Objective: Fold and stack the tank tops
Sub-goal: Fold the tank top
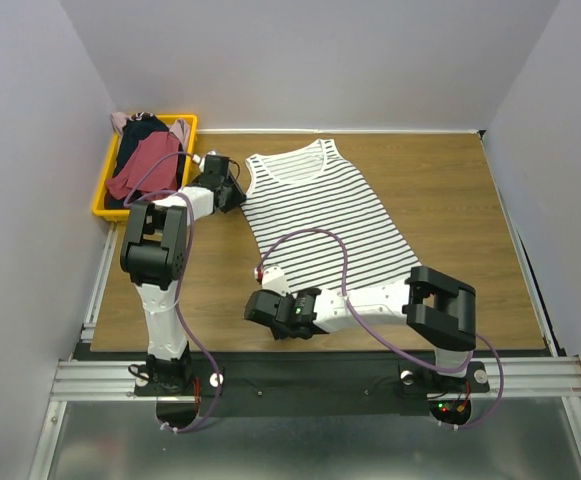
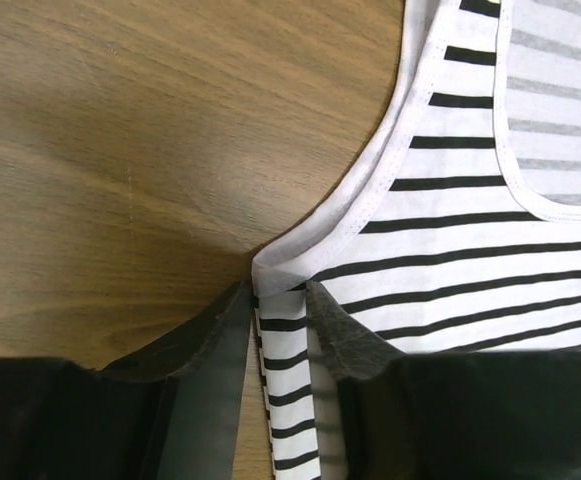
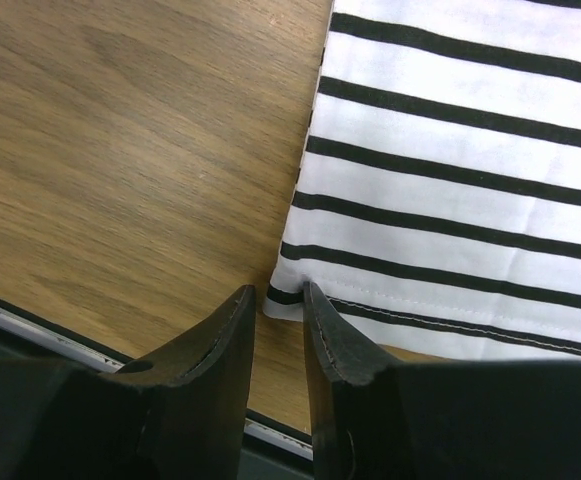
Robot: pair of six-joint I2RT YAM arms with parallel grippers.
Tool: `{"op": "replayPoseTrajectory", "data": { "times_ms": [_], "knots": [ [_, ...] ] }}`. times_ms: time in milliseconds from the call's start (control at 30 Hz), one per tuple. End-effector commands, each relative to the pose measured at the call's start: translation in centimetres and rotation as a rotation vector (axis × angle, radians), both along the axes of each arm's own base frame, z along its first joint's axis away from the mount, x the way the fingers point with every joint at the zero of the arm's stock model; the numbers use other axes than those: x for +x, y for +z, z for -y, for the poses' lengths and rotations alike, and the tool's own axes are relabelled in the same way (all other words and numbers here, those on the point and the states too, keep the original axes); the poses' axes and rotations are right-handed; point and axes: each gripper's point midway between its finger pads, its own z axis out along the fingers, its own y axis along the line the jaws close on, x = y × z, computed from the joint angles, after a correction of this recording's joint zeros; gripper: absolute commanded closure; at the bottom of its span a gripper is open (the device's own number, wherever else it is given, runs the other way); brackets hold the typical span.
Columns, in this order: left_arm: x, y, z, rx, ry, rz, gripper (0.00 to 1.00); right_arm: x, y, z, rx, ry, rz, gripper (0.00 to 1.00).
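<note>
The right hand (image 3: 275, 292) sat at the near hem corner of the striped tank top (image 1: 320, 220), its fingers narrowly parted around the cloth; whether it gripped, I could not tell; the left hand (image 2: 278, 290) stood part open astride the armhole corner; the top lay flat and unfolded on the surface (image 1: 450, 200); the other tank tops (image 1: 145, 160) lay heaped in the yellow bin (image 1: 105, 208); nothing looked folded or stacked.

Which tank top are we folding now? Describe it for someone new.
On the brown wooden table, look at the middle: a white cloth tank top with thin black stripes lies spread flat, neck toward the far wall. The other tops are plain-coloured, heaped in the yellow plastic bin at far left; this alone is striped.
</note>
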Motion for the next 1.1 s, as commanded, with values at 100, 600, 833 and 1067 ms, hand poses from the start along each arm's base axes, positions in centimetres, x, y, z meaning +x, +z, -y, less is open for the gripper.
{"op": "replayPoseTrajectory", "data": {
  "times_ms": [100, 600, 833, 1067],
  "knots": [
    [0.4, -0.3, 0.5, 0.036, -0.019, -0.011, 0.70, 0.2, 0.6, -0.5, 0.013, -0.029, 0.018, 0.70],
    [0.0, 3.6, -3.5, 0.126, 0.142, 0.024, 1.00, -1.0, 2.9, -3.5, 0.123, 0.062, -0.040, 1.00],
    [-1.0, 5.6, -8.2, 0.179, 0.282, 0.035, 1.00, -2.6, 4.8, -7.7, 0.249, 0.152, -0.110, 1.00],
    [-0.7, 6.1, -8.3, 0.172, 0.274, 0.030, 1.00, -2.3, 7.5, -9.7, 0.332, 0.161, -0.093, 1.00]
  ]
}}
